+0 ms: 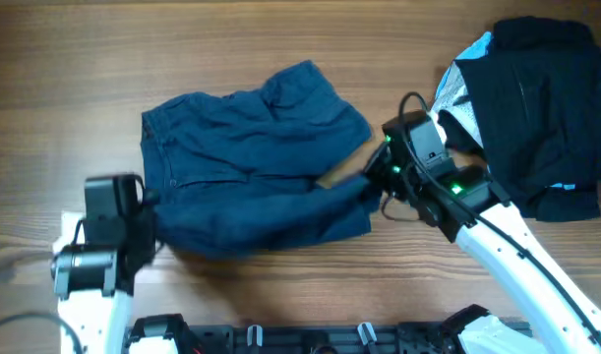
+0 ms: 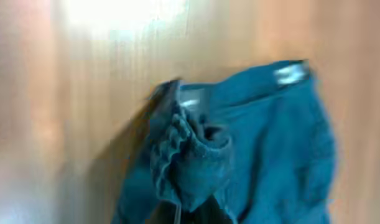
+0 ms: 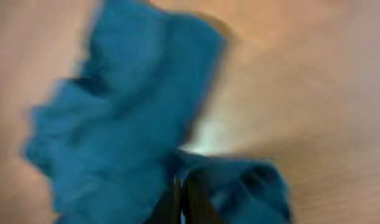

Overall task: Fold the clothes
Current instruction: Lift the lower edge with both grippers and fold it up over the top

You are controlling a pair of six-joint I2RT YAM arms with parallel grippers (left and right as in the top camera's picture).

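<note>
Near the front left edge of the table (image 1: 64, 79) our left gripper (image 1: 154, 220) pinches the waistband of the navy shorts (image 1: 256, 157), which lie crumpled mid-table, our right gripper (image 1: 375, 185) pinches their opposite end, and the black garment (image 1: 541, 98) fills the far right corner.

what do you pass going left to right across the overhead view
left gripper → shorts → right gripper → black garment
</note>
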